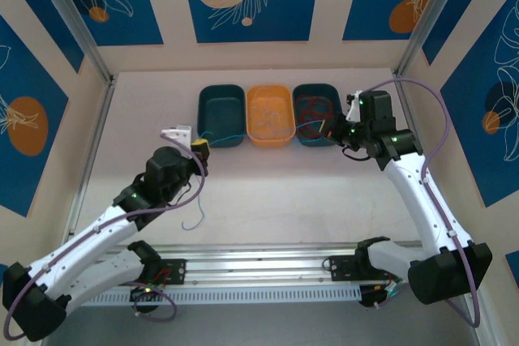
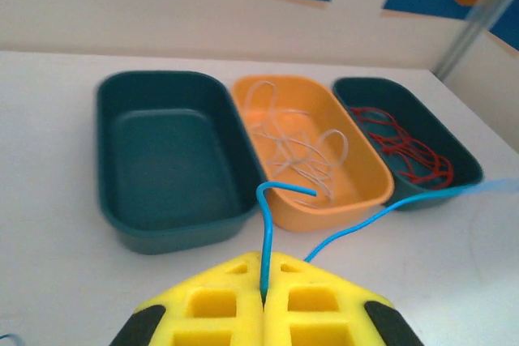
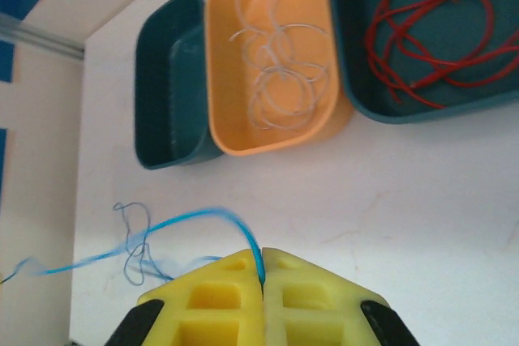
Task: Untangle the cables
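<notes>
A: Entry, blue cable (image 2: 357, 220): whereabouts?
B: Pinched twice. Left gripper (image 2: 264, 269) is clamped tight on it; right gripper (image 3: 261, 261) likewise. Its length runs sideways from one pair of jaws to the other.
A: Destination, likely?
B: Empty teal tray (image 2: 162, 237), ahead of the left jaws; that arm is nearer. White cable (image 2: 296, 147) and red cable (image 2: 401, 147) lie binned beyond.

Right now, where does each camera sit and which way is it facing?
Top: fixed above and behind, looking down on the table; left arm and right arm show.
Left wrist: on that arm, facing the trays; left claw shut on the blue cable.
Right wrist: looking down at the trays; right claw also shut on blue cable.
Shared: both wrist views see the orange tray.
</notes>
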{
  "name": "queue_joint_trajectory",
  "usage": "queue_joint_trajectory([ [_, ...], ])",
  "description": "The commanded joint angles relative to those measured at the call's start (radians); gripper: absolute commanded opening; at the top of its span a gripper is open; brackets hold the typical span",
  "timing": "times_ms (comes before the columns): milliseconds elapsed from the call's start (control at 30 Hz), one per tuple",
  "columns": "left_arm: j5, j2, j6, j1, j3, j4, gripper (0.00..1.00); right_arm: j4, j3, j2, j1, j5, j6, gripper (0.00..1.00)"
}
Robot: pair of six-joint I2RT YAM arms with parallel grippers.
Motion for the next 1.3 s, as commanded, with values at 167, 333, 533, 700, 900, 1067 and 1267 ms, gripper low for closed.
queue_joint_trajectory([
  [167,-0.224,-0.136,0.086,0.006,-0.017,-0.152,0.0,-0.081,-0.013,-0.056,-0.006,0.147,0.004,0.0],
  [333,-0.213,-0.16,0.099,0.007,-0.016,-0.157,0.0,-0.061,-0.011,-0.055,-0.001,0.1,-0.022,0.0],
  [533,-0.129,-0.114,0.068,0.006,-0.031,-0.12,0.0,0.01,0.011,-0.037,0.043,-0.029,-0.047,0.0],
  [700,-0.087,-0.064,0.038,0.008,-0.037,-0.1,0.0,0.022,0.073,0.007,0.124,-0.071,-0.077,0.0],
  [900,-0.074,-0.036,-0.01,0.008,-0.048,-0.109,0.33,0.029,0.191,0.099,0.227,-0.058,-0.109,0.0],
  [1067,-0.101,-0.038,-0.056,0.007,-0.057,-0.166,0.61,0.039,0.308,0.201,0.287,-0.055,-0.136,0.0],
  [1267,-0.169,-0.061,-0.121,0.01,-0.071,-0.253,0.9,0.034,0.483,0.35,0.339,-0.048,-0.184,0.0],
])
